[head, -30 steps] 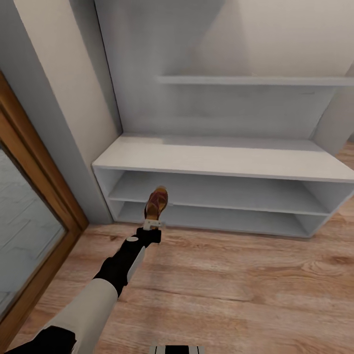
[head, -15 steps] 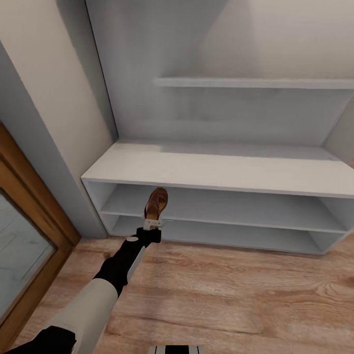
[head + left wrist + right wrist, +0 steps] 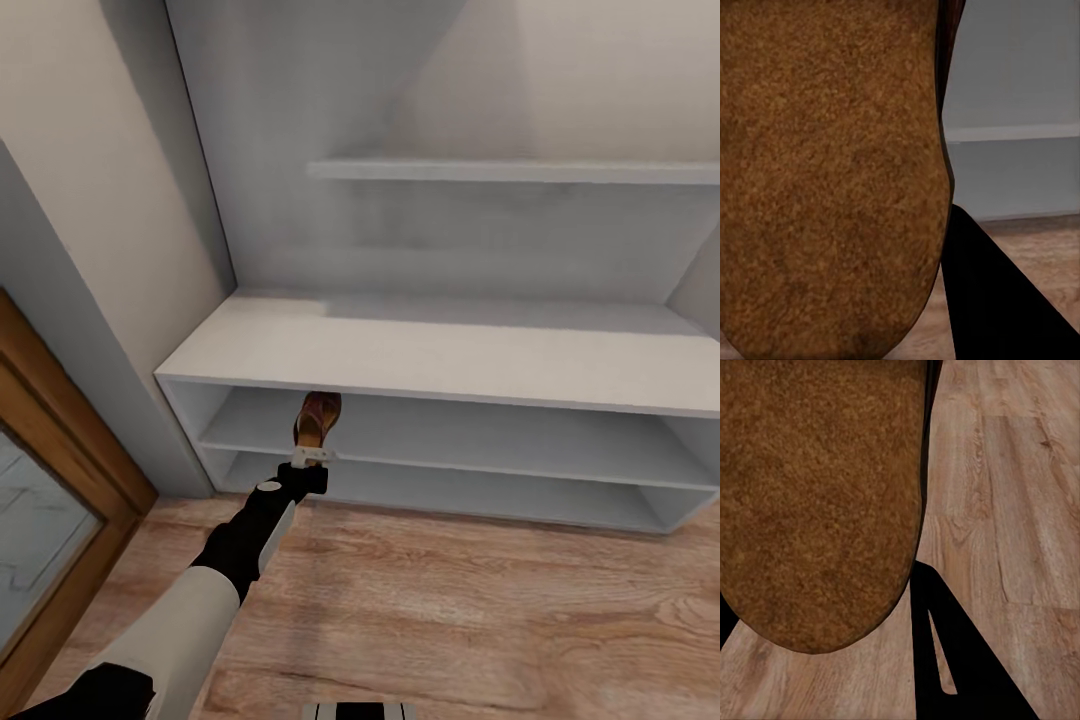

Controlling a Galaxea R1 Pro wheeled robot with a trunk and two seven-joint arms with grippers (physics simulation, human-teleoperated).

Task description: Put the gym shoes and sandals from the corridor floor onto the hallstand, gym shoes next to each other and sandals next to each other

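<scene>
Pale rack (image 3: 440, 362) ahead; light, stiff sandal (image 3: 318, 420) pinched at the heel in the closed left pincer (image 3: 311, 455), near the middle shelf's left end; right pincer's state unclear behind a second sandal (image 3: 817, 502).

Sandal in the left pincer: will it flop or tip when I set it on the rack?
The sandal stands upright from the left pincer without sagging, so it is probably stiff. Its flat sole should help it sit steady on the rack. Its grainy insole looks unlikely to slip.
</scene>
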